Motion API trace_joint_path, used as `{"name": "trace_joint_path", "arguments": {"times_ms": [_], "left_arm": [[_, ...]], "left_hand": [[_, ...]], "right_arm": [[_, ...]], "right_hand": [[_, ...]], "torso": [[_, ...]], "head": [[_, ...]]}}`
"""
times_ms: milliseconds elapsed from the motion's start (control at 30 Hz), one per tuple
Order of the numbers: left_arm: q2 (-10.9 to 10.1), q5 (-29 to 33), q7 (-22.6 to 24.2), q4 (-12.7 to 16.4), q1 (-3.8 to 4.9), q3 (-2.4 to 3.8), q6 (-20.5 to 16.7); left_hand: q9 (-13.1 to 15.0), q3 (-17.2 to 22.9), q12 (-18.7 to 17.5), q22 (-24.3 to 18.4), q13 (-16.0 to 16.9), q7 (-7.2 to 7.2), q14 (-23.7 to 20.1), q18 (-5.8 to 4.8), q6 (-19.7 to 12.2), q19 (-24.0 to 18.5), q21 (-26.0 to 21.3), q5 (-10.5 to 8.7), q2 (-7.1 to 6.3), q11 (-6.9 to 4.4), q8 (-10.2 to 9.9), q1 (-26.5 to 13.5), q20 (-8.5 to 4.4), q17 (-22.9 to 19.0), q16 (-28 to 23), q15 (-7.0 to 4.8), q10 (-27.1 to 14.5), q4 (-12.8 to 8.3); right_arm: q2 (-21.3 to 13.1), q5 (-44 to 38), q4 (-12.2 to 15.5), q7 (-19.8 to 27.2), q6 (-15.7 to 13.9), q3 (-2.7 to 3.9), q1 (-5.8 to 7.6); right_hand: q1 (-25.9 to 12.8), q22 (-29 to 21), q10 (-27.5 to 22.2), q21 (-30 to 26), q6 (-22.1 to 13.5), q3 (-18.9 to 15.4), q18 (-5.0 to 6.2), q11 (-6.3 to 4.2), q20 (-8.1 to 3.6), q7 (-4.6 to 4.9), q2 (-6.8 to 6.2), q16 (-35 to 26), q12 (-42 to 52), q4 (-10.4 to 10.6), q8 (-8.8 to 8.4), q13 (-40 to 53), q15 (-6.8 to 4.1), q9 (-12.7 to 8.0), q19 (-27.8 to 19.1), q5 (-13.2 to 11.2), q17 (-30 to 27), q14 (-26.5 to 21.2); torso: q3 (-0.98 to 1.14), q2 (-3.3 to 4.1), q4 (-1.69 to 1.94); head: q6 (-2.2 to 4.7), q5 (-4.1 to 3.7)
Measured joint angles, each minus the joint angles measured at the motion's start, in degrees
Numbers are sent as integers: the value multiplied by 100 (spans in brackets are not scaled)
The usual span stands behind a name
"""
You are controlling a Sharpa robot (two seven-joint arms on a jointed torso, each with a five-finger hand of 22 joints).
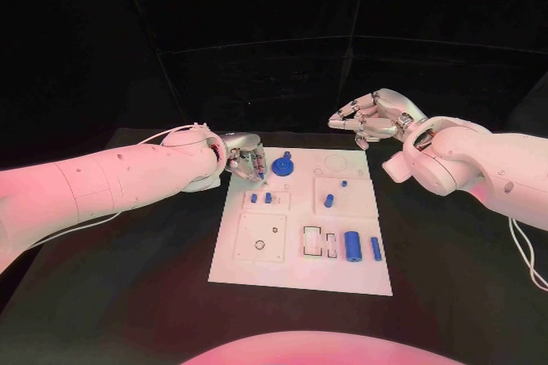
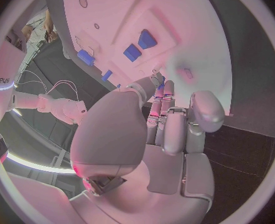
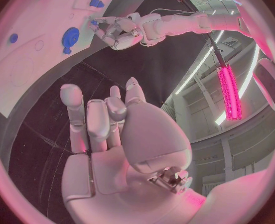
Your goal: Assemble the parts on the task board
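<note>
Two hands are working at the board [image 1: 299, 276], which is lying lengthwise at the table's centre. The left hand [image 1: 243, 161] is hovering over the board's 11 o'clock corner with its fingers drawn together and pointing down; the head view suggests a small blue part [image 1: 259, 173] at the fingertips, but the left wrist view is not settling whether it is pinched or merely touched, so the grip cannot be told. Just beside the hand, toward 12 o'clock, a round blue disc [image 1: 284, 169] is lying on the board. Two small pegs [image 1: 260, 197] are sitting at 10 o'clock, two more [image 1: 329, 199] at 1 o'clock, and two cylinders on their sides at 4 o'clock beside a pair of rectangular slots [image 1: 321, 242]. The right hand [image 1: 374, 115] is hanging above the table beyond the board's 1 o'clock corner, well apart from every part, fingers curled inward on nothing.

Step in hand, as judged: the left hand is picking or seating a small part near the disc, with most pieces not yet assembled. The next move is calling for a firm pinch, a vertical approach, and fine alignment over the matching recess.
</note>
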Motion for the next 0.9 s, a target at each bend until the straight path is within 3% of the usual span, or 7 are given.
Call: {"name": "trace_joint_path", "arguments": {"times_ms": [900], "left_arm": [[146, 7, -10, -83, -49, -10, 167]], "left_hand": [[-5, -1, -21, -13, 4, 0, 0, 0, -1, -1, 0, 0, 0, 0, -2, 0, 1, -19, 0, 0, 0, 0]], "right_arm": [[14, 0, -1, 0, -1, 0, 0]], "right_hand": [[0, 0, 0, 0, 0, 0, 0, 0, 0, 0, 0, 0, 0, 0, 0, -1, 0, -1, 0, 0, -1, 0]], "torso": [[1, -5, 2]], "head": [[-40, -27]]}}
